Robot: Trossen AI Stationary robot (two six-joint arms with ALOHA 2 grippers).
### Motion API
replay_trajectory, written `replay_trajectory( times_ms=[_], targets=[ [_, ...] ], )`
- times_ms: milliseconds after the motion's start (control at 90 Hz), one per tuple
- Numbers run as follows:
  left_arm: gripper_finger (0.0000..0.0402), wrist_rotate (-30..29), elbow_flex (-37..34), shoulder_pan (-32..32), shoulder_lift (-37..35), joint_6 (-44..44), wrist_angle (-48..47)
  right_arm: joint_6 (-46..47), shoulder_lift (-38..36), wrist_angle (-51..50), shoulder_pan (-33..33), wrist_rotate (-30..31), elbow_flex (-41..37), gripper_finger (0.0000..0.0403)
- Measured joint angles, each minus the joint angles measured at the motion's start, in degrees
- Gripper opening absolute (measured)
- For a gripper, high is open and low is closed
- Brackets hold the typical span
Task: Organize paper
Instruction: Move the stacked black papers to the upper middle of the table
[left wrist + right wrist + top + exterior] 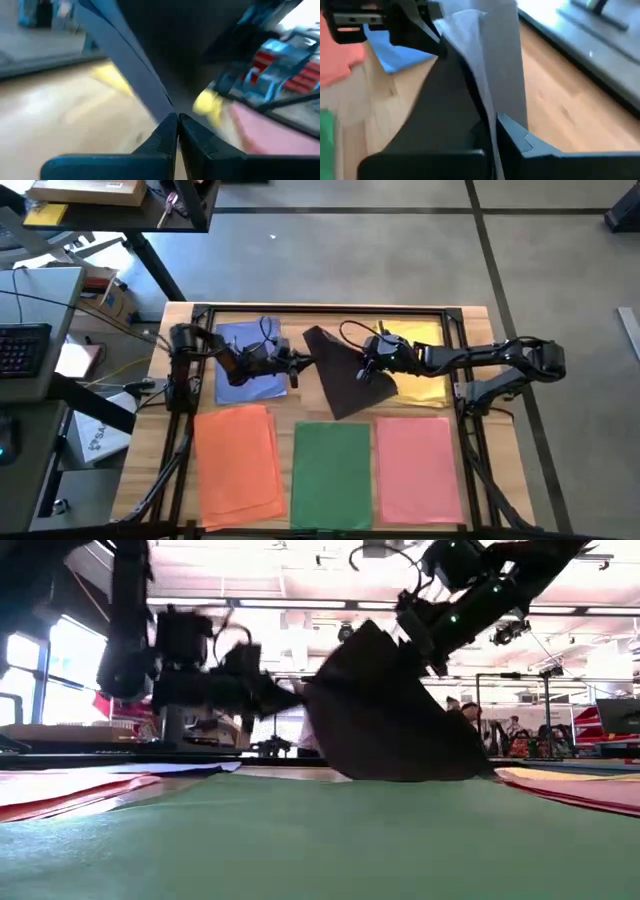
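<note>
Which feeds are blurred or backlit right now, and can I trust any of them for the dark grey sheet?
High view: sharp, evenly lit, dark grey sheet clear between both grippers. Low view: backlit by ceiling lights, sheet and arms near silhouettes, green paper in foreground soft. Left wrist view: heavy motion blur. Right wrist view: mildly soft, sheet edge readable.

The middle of the worktop [480, 320] is blocked: a dark grey sheet [345, 375] is held tilted up between the left gripper [303, 361] and the right gripper [368, 372], both closed on it, one lower corner apparently resting on the wood. Both arms reach in over the far half, above the blue stack [245, 365] and the yellow stack [415, 360]. The near half, with the flat orange stack [238, 462], green stack [333, 470] and pink stack [418, 465], is open to approach from above.
</note>
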Motion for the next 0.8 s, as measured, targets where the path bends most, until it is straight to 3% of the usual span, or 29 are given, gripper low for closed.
replay_trajectory(
  times_ms=[111,233,433,800],
  targets=[
    [0.0000,0.3,0.6,-0.1,-9.0,4.0,-10.6,-1.4,0.0,3.3,0.0,0.0,0.0,0.0000],
    [0.0000,-0.8,2.7,-0.2,-19.4,9.5,-28.8,-1.5,-0.3,4.7,0.0,-0.3,0.0,0.0000],
    [0.0000,-7.5,7.9,-2.6,-33.3,19.1,-51.9,-3.3,-1.9,7.9,0.3,-0.7,0.7,0.0000],
    [0.0000,-12.2,12.2,-7.5,-42.4,25.3,-66.0,-3.3,-2.8,5.0,0.3,-5.4,7.3,0.0000]
  ],
)
